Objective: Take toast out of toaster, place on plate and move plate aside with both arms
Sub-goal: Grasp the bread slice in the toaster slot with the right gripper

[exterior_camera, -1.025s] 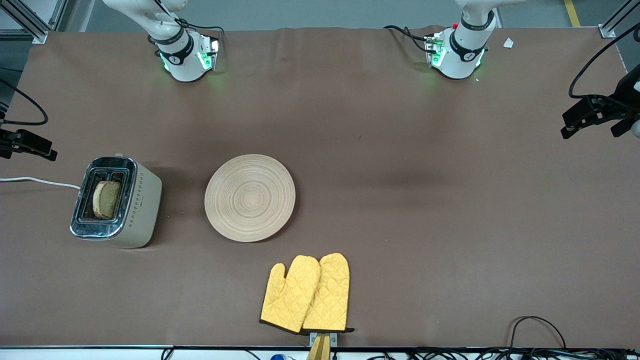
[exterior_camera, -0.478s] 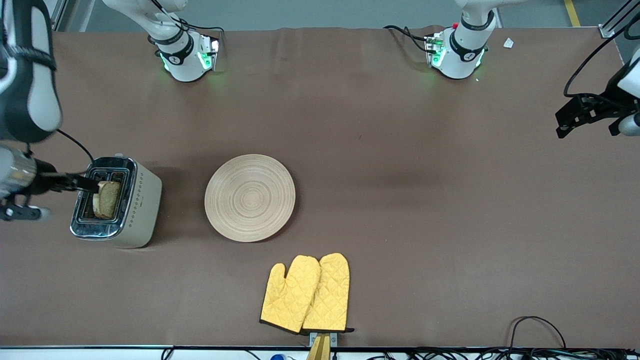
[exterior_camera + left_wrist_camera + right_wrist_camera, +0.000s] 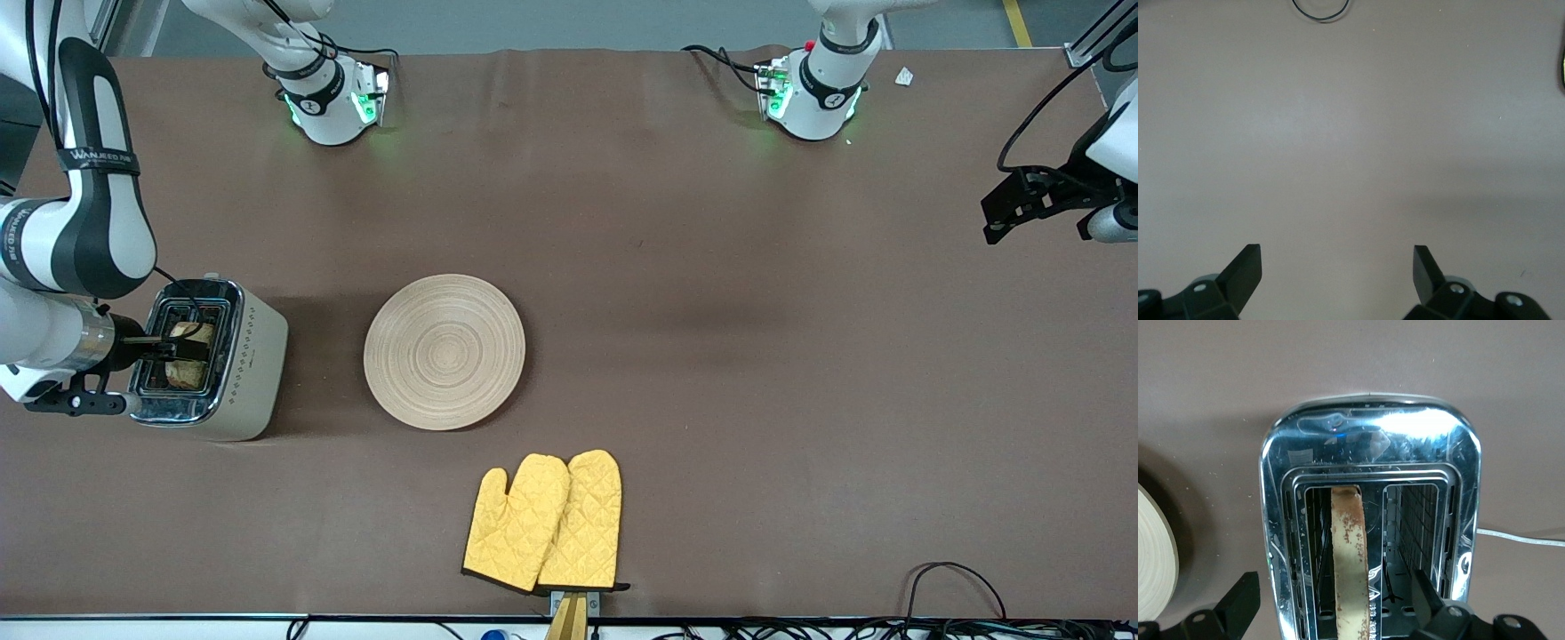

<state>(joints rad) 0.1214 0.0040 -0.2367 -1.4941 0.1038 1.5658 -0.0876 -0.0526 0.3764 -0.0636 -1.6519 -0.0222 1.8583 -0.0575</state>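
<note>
Right now the brown table (image 3: 711,267) holds the plate (image 3: 444,351), bare, between the toaster (image 3: 209,360) and the yellow oven mitts (image 3: 544,522), which lie nearer the front camera. Over the toaster hangs the right gripper (image 3: 173,348), fingers spread wide around the toast (image 3: 1350,560) standing upright in its slot. Meanwhile the left gripper (image 3: 1337,270) waits, fingers apart, over bare table at its own end.

Robot lab: bench-mounted arms (image 3: 80,222), aluminium framing (image 3: 53,40)

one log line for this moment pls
right gripper open over toast in toaster | left gripper open, waiting | plate bare
</note>
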